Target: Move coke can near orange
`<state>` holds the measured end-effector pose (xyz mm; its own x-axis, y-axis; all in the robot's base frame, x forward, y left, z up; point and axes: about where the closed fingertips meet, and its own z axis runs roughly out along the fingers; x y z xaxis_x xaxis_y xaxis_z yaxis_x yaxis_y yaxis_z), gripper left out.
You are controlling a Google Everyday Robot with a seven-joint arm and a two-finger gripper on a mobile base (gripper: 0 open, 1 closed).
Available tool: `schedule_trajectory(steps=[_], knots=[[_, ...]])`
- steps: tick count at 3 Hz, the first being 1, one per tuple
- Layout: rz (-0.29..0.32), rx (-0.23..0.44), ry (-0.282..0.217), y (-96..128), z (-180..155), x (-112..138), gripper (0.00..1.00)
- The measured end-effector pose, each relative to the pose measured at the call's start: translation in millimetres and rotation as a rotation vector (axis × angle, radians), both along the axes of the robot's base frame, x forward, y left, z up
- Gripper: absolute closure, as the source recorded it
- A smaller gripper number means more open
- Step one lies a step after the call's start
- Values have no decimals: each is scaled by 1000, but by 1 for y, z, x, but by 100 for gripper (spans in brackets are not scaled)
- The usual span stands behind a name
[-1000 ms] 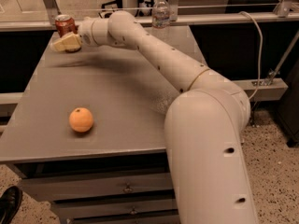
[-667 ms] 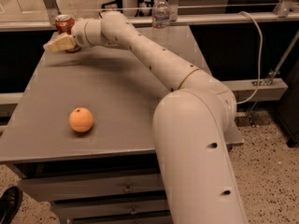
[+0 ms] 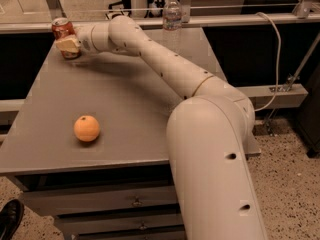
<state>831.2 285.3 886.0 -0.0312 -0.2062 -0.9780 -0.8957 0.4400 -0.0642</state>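
reaching gripper (image 3: 69, 45): sitting at the coke can's (image 3: 62, 28) front; grip cannot be told
coke can: standing at worktop's (image 3: 125, 114) far-left corner
orange (image 3: 87, 128): lying well apart, open worktop between
change: orange is staying put
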Motion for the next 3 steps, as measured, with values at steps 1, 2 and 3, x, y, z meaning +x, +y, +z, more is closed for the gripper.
schedule_trajectory(steps=[1,2,3], knots=[[-9,11,-10,-17,12,-10,72],[28,44,-2,-44,42,-31,95],[136,41,46,-68,62,-79,100]])
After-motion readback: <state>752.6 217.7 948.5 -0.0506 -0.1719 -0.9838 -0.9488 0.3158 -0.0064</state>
